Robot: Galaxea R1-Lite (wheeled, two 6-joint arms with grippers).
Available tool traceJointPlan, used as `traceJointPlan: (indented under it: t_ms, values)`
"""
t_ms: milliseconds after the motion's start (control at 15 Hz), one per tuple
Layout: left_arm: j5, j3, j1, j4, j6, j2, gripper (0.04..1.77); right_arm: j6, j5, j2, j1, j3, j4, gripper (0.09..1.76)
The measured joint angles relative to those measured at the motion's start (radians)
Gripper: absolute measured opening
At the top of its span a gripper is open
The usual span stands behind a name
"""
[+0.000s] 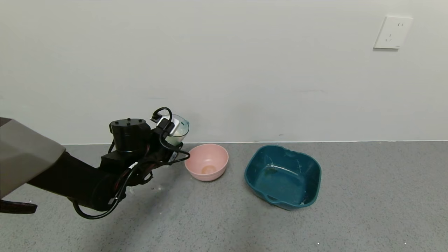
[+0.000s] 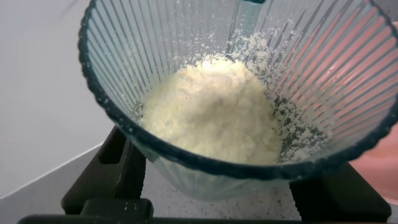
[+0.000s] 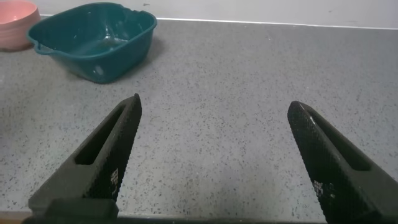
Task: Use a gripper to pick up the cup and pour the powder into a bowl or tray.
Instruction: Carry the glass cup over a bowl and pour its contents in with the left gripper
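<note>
My left gripper [image 1: 170,139] is shut on the ribbed blue-green cup [image 1: 179,129] and holds it raised, just left of the pale pink bowl [image 1: 207,162]. In the left wrist view the cup [image 2: 186,168] fills the frame, tilted a little, with white powder [image 2: 214,112] heaped inside; the gripper's own [image 2: 217,193] black fingers [image 2: 102,177] stand on either side of it. A trace of pale powder lies in the bowl's bottom. My right gripper [image 3: 211,134] is open and empty above bare table top, out of the head view.
A dark teal squarish tray [image 1: 282,176] with handles stands right of the bowl; it also shows in the right wrist view [image 3: 93,40]. A white wall with a socket [image 1: 392,32] runs behind. The surface is grey speckled.
</note>
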Motion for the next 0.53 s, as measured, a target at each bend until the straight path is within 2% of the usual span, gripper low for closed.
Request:
traceJointPlan:
  t_ms: [267,533]
  values:
    - [0.082,0.002,-0.051,-0.001,0.130,0.007,1.29,0.000,0.000,0.000,0.000,0.000,0.000,1.71]
    - [0.143,0.002,-0.076,-0.013,0.254,0.022,1.29,0.000,0.000,0.000,0.000,0.000,0.000,1.71]
